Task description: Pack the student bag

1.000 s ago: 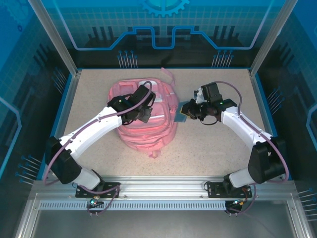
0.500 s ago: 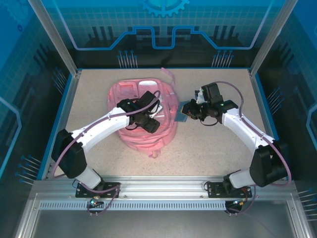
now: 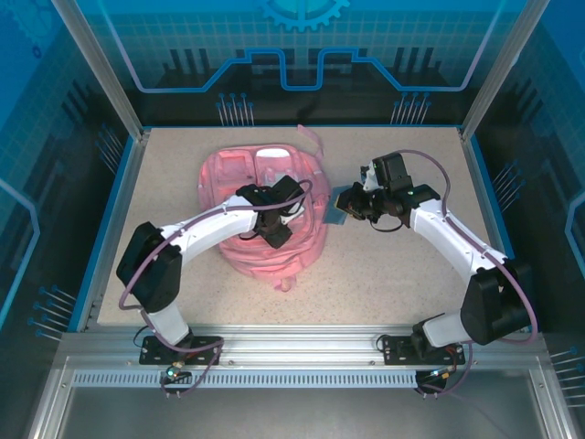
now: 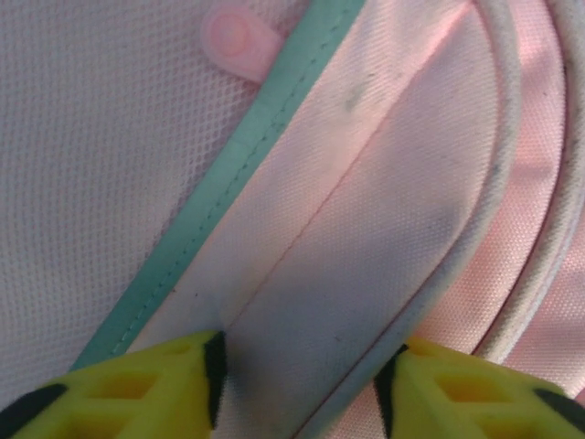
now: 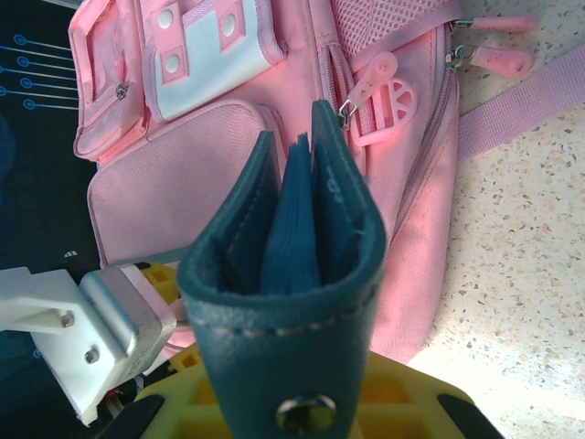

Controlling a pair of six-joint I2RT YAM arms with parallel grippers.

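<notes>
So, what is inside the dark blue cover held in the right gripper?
Between the flaps of the dark blue cover, the right wrist view shows a bundle of blue leaves. The right gripper covers its lower end, so anything tucked there cannot be seen.

pink student bag (image 3: 265,215) — slumped, mid-table

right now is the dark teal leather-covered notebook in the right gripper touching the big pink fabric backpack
Cannot tell. Top view puts the notebook at the backpack's right edge, no clear gap; right wrist view just overlaps them.
</notes>
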